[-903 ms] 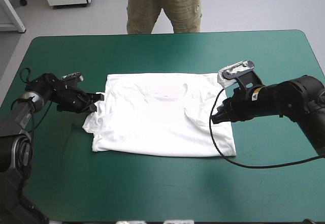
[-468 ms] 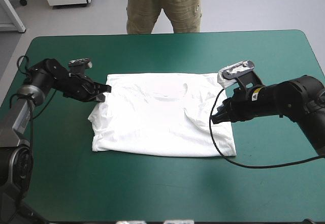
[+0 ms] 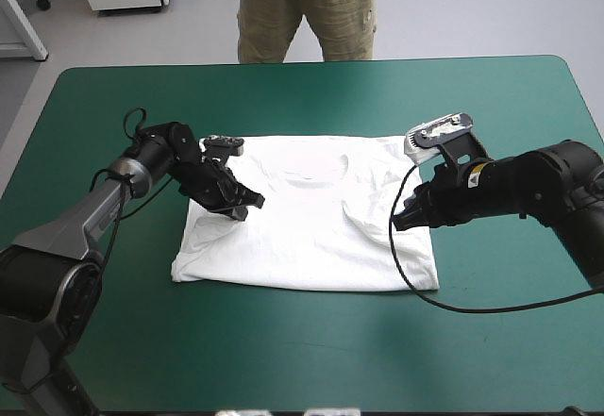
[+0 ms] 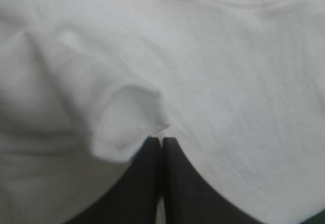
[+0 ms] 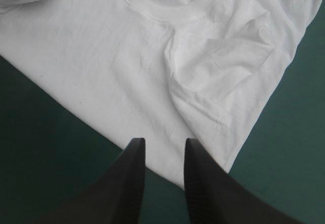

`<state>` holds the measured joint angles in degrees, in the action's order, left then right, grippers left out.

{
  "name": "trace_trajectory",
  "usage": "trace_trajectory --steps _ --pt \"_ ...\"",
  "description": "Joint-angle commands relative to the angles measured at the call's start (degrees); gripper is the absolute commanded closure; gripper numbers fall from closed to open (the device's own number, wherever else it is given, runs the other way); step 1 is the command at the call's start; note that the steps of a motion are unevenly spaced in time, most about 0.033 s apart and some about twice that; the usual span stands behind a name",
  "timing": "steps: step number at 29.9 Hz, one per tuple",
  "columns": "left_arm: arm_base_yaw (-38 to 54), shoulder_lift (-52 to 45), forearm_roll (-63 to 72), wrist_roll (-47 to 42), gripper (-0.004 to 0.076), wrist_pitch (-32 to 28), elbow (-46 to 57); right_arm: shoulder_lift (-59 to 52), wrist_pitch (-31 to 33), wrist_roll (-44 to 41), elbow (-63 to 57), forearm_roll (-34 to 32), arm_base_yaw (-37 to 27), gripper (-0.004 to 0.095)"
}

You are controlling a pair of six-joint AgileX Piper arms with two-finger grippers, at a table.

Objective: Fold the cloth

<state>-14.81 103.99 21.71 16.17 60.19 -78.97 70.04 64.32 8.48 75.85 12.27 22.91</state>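
Left pincer [image 3: 242, 210] is pressed together on the T-shirt [image 3: 311, 237], w/ the cuff of the left sleeve [image 4: 127, 120] bunched at its black tips. It hangs over the shirt's body, inside the left edge, prob. bc the sleeve must lie inward on the chest before any bigger fold. Right pincer [image 5: 161, 144] stands w/ a narrow gap and holds nothing, high above the shirt's right edge; I judge it waits there so as not to disturb the cloth. On that side the right sleeve [image 5: 223, 56] lies folded in over the body. T-shirt is spread flat, neck toward the far edge, in the middle of the teal-green surface [image 3: 283, 359]. Next, I think, left must let go w/o dragging the cuff back
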Motion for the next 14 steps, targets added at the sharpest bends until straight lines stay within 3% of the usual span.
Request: trace_trajectory --steps 1,7,10,14 --pt "-0.58 -0.81 -0.3 -1.29 0.064 0.57 -1.67 -1.48 -1.76 0.18 1.45 0.52 0.02 0.0633" --pt "-0.58 -2.46 5.51 1.68 0.022 0.09 -1.67 -2.26 -5.45 0.18 1.45 0.13 0.02 0.0544" --pt "-0.47 -5.2 4.96 1.68 0.0181 0.48 -1.67 -4.63 -8.11 0.18 1.45 -0.37 0.02 0.0542" --pt "-0.47 -13.21 -1.16 -0.02 0.0198 1.97 -1.67 -8.17 -5.48 -2.72 1.45 -6.28 0.02 0.0546"
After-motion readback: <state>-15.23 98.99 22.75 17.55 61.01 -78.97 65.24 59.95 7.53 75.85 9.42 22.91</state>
